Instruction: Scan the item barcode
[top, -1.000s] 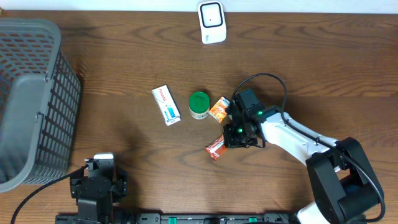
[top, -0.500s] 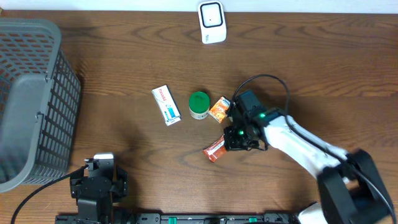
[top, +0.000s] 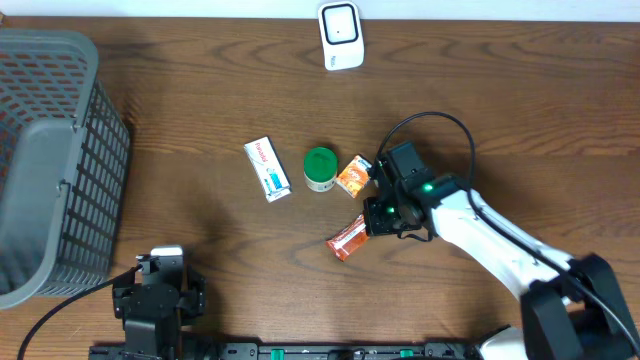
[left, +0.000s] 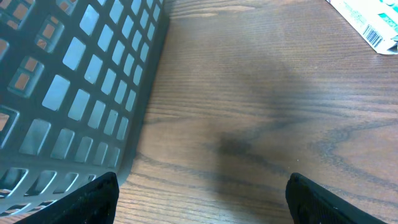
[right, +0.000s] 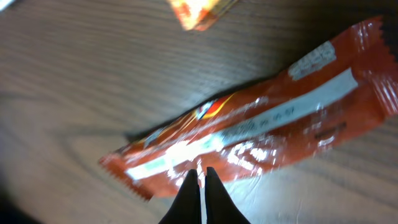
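My right hand (right: 200, 179) is pinched shut at the near edge of the orange snack wrapper (right: 249, 130), lying flat on the worktop (top: 200, 130) well apart from the scanner (top: 341, 36), likely to lift it; left hand (left: 199, 196) parked wide beside the basket (left: 68, 93).

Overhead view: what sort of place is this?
Probably a mock shop checkout on a wooden table: a white scanner, a wrapped snack bar and a grey mesh basket.
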